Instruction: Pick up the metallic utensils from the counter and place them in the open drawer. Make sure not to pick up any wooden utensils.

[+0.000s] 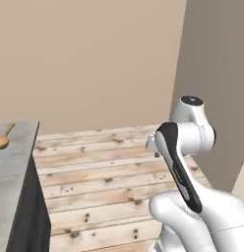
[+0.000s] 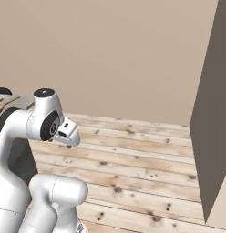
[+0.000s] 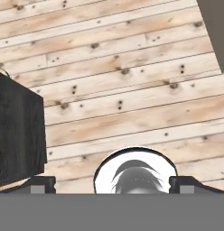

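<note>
We judge the task at its approach step: nothing picked yet. The counter lies at the left base view's left edge, with one wooden spoon on its far end. The arm is folded well right of the counter, over the plank floor. Gripper is wide open, holding and touching nothing. Next we need to get to the counter and find the metallic utensils there.
</note>
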Available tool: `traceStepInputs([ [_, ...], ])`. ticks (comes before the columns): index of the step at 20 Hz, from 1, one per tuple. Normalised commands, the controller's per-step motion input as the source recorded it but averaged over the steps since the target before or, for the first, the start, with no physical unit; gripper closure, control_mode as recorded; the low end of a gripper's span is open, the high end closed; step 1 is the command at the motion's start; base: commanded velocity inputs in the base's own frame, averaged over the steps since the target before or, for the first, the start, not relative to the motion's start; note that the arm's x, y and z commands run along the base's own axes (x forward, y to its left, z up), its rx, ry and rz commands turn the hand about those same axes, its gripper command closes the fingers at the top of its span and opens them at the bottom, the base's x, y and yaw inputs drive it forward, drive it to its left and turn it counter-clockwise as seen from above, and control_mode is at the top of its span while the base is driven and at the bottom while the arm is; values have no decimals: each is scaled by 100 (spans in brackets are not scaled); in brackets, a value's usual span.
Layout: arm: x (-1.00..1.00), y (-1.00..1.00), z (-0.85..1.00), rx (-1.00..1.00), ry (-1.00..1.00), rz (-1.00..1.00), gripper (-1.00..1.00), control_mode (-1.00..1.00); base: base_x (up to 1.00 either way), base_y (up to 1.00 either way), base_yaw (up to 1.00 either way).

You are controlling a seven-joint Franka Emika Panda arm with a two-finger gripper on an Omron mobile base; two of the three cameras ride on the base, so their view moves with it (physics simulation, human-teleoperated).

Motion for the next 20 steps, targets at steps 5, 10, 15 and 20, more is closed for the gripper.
traceStepInputs([
  [5, 0, 0, 0, 0, 0, 0, -100, 100, 100, -11, 34],
  [10, 0, 0, 0, 0, 0, 0, -100, 100, 100, -34, 28],
  [15, 0, 0, 0, 0, 0, 0, -100, 100, 100, -39, 26],
  [20, 0, 0, 0, 0, 0, 0, -100, 100, 100, -46, 21],
])
